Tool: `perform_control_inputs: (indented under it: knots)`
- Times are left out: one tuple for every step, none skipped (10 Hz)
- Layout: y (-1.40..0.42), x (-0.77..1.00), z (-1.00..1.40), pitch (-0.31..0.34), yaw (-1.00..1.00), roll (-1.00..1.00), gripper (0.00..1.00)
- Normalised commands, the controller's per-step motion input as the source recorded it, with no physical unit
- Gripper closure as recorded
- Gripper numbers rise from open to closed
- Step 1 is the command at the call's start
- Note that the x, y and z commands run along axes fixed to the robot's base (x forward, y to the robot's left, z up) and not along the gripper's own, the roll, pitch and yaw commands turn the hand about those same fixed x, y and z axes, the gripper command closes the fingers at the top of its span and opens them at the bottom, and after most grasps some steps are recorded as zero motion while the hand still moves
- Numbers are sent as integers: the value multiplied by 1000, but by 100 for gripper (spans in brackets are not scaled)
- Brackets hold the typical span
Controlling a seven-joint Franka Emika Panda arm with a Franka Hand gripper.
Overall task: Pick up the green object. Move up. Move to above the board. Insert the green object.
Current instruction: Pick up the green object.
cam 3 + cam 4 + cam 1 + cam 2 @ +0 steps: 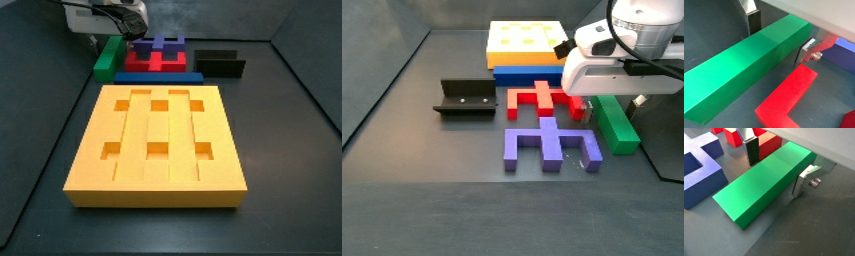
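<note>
Green object [763,184]: long plain bar, square in section, smooth matte faces with crisp edges; seen lying flat on the dark grey table [422,140] in both wrist views, its far end seen in a side view [106,60] beyond the board's far left corner.

Tool [773,168]: two flat silver plate fingers with dark pads, set astride the green object near one end, one finger [753,23] on each long side. The pads are seen at or very close to the bar's faces; they are not clenched on it.

Board [158,140]: large thick yellow-orange block, smooth, with lengthwise grooves and six square holes in its top; well apart from the green object along the table.

Blue bar [158,76]: thin, flat, lying against the board's far edge.

Red piece [787,97]: glossy angular shape, beside the green object.

Purple-blue piece [549,146]: pronged block, beside the green object.

Fixture [465,98]: dark L-shaped bracket on a base plate, on the far side of the red piece from the green object.
</note>
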Motion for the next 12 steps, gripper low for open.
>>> perform_control_inputs:
  knots:
    - [0,-149,-300,-30,117,87,0]
    - [0,-106,-183,-27,109,54,0]
    - [0,0,0,0,0,4,0]
    - [0,0,0,0,0,0,0]
    - [0,0,0,0,0,0,100]
    - [0,0,0,0,0,0,100]
    - [0,0,0,0,0,0,100]
    - [0,0,0,0,0,0,100]
    - [0,0,0,0,0,0,100]
    - [0,0,0,0,0,0,100]
    - [0,0,0,0,0,0,100]
    - [0,0,0,0,0,0,100]
